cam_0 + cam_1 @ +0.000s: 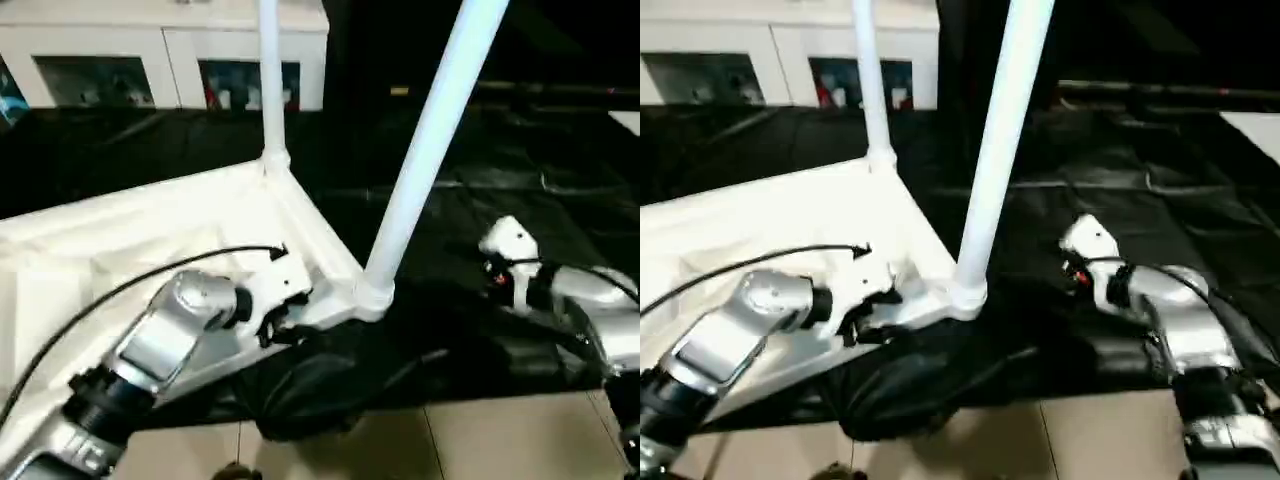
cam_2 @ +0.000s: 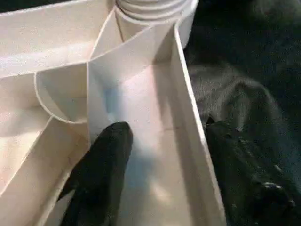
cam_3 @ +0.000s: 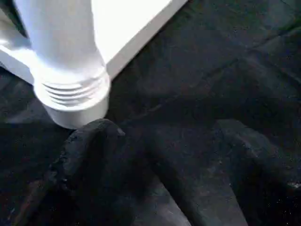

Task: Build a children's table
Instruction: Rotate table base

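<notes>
Left pincer [image 2: 162, 165] closing on the tabletop [image 1: 150, 240], one black finger [image 2: 101, 165] inside the ribbed underside, the other outside, the rim wall between them, close to the near corner socket [image 1: 372, 297]. Right pincer [image 3: 164, 160] spread wide and released, grasping nothing, hovering just beside the near leg's [image 1: 430, 140] threaded base over the black cloth [image 1: 520, 190]; one finger [image 3: 89, 155] close to the socket, touching or not impossible to tell.

No brand, label or writing legible anywhere.

Tabletop lying upside down on the black cloth, ribs up, taking the left half of the head views, its near edge toward the tan floor tiles [image 1: 480, 440]. Near leg seated in the corner socket at the tabletop's near right corner, leaning slightly right. Far leg [image 1: 270, 80] standing upright in the socket at the far right corner. Black cloth bunched in a fold below the near corner, hanging over onto the tiles.

White cabinet [image 1: 160, 60] with glass doors at the far left, beyond the cloth. Thin black cable [image 1: 130, 285] arching over the silver left forearm to the wrist.
</notes>
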You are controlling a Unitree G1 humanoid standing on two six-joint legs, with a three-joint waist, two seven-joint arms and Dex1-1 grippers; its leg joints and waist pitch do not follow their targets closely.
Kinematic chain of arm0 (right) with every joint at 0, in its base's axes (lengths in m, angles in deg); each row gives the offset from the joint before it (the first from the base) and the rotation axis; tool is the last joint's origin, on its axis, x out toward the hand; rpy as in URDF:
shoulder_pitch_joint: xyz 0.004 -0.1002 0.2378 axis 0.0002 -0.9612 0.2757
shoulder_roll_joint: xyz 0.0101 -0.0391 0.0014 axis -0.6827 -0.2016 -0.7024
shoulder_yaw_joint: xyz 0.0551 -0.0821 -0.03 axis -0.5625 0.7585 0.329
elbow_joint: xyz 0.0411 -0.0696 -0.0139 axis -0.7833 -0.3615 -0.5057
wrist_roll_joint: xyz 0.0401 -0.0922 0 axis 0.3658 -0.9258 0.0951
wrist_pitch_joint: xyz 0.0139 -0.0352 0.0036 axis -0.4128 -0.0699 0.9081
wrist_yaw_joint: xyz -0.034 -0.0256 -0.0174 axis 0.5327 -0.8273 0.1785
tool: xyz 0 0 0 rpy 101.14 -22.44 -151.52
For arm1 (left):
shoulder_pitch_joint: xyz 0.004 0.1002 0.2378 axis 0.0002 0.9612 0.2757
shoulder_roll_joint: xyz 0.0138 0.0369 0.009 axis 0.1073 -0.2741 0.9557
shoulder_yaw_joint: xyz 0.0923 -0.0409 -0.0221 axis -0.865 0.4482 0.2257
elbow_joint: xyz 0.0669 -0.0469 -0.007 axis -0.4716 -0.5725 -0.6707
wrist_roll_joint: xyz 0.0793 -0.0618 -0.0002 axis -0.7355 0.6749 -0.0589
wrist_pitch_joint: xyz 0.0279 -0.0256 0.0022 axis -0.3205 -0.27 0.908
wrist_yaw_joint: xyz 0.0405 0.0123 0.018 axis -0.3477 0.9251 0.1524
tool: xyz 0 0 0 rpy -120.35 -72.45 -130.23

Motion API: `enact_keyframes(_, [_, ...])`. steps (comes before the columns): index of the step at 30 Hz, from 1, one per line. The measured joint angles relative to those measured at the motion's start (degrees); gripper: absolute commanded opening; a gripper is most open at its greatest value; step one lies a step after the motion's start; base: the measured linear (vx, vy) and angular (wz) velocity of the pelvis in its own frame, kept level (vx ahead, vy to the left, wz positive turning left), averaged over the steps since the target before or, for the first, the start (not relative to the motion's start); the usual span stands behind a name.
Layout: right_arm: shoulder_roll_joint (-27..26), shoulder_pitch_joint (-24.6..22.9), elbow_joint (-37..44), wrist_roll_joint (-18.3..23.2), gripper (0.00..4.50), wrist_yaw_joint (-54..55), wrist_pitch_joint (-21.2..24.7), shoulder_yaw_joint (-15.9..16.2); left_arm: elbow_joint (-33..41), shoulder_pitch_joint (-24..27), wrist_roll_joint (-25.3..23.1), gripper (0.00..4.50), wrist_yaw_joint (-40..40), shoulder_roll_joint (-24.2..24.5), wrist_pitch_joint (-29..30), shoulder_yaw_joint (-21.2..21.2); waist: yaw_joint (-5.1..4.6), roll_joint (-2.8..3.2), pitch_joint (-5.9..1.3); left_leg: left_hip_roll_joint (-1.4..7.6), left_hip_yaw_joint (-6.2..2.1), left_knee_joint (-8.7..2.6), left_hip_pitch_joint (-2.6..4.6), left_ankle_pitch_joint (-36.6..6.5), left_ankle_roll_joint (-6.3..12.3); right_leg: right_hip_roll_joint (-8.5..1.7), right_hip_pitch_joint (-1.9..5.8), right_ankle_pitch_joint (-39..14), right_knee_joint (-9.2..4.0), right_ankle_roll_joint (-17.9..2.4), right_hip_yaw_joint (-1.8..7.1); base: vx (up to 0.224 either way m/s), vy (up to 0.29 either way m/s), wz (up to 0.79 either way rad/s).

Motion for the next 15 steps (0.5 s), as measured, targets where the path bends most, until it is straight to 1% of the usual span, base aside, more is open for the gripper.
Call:
enact_keyframes(1, [0.1,-0.3,1.4,0.3,3.82,-0.3,0.9,0.2,-0.7,-0.4,-0.1,2.49,0.6,0.1,0.0,-0.5,0.03,0.07,-0.02,-0.01,0.0,0.0,0.0,0.0,0.0,0.0,0.0,0.0,0.0,0.0,0.0,0.0,0.0,0.0])
enact_keyframes(4, [0.2,-1.7,5.4,1.8,3.82,-1.6,3.4,0.5,-2.2,-1.0,-0.1,2.16,1.4,0.0,0.1,-0.8,0.06,0.24,-0.09,0.0,0.0,0.0,0.0,0.0,0.0,0.0,0.0,0.0,0.0,0.0,0.0,0.0,0.0,0.0])
enact_keyframes(6, [1.4,-3.5,10.1,4.5,3.82,-4.8,7.2,1.2,-4.6,-1.7,-0.1,2.01,1.7,-0.4,-1.5,-0.9,0.16,0.3,-0.1,0.0,-0.02,0.0,-0.01,0.0,0.0,0.01,0.01,0.0,0.0,0.0,0.0,0.0,0.0,0.0])
enact_keyframes(7, [1.9,-4.0,11.6,5.3,3.82,-6.1,8.4,1.8,-5.6,-1.8,-0.1,2.01,1.8,-0.4,-2.5,-0.9,0.12,0.31,-0.1,0.0,-0.02,0.0,0.0,0.0,0.0,0.01,0.02,0.0,0.0,0.0,0.0,0.0,0.0,0.0])
enact_keyframes(8, [2.3,-4.3,12.8,6.1,3.82,-7.4,9.7,2.3,-6.9,-2.1,-0.1,1.82,2.3,-0.3,-4.0,-0.9,0.04,0.3,-0.1,0.0,-0.02,0.0,-0.01,0.0,0.0,0.01,0.0,0.0,0.0,0.0,0.0,0.0,0.0,0.0])
enact_keyframes(9, [2.7,-4.6,13.7,6.5,3.82,-8.3,10.6,2.7,-7.9,-2.2,-0.1,1.71,3.7,-0.1,-6.7,-1.0,0.05,0.31,-0.1,0.0,-0.02,0.0,-0.01,0.0,0.0,0.01,0.0,0.0,-0.02,0.0,0.0,0.0,0.0,0.0])
enact_keyframes(10, [2.9,-4.8,14.2,6.6,3.82,-8.9,11.0,2.9,-8.6,-2.2,0.0,1.71,4.7,0.2,-8.7,-1.0,0.09,0.31,-0.1,0.0,-0.02,0.0,-0.01,0.0,0.0,0.01,0.01,0.0,-0.02,0.0,0.0,0.0,0.0,0.0])
enact_keyframes(11, [3.2,-4.9,14.3,6.6,3.82,-9.2,11.2,3.2,-9.4,-2.3,0.0,1.58,5.3,0.4,-10.3,-1.1,0.15,0.31,-0.1,0.0,-0.02,0.0,-0.02,0.0,0.0,0.01,0.0,0.0,-0.03,0.0,0.01,0.0,0.0,0.0])
enact_keyframes(12, [3.2,-4.9,14.3,6.5,3.82,-9.2,11.2,3.3,-9.9,-2.4,0.0,1.58,5.6,0.3,-11.4,-1.1,0.19,0.3,-0.1,-0.01,-0.02,0.0,-0.03,0.0,0.0,0.0,0.01,0.0,-0.03,0.0,0.01,0.0,0.0,0.0])
enact_keyframes(13, [3.2,-5.0,14.3,6.4,3.82,-9.1,11.2,3.3,-11.1,-2.8,0.0,1.39,6.0,0.2,-13.1,-1.3,0.21,0.31,-0.11,-0.01,-0.01,0.0,-0.03,0.0,0.0,0.0,0.01,0.0,-0.03,0.0,0.01,0.0,0.0,0.0])
enact_keyframes(15, [3.2,-5.0,14.4,6.3,3.82,-9.0,11.3,3.7,-13.8,-3.9,-0.4,1.25,6.1,-0.1,-17.1,-1.9,0.25,0.31,-0.11,0.0,-0.02,0.0,-0.02,0.0,0.0,0.0,0.01,0.0,-0.02,0.0,0.01,0.0,0.0,0.0])
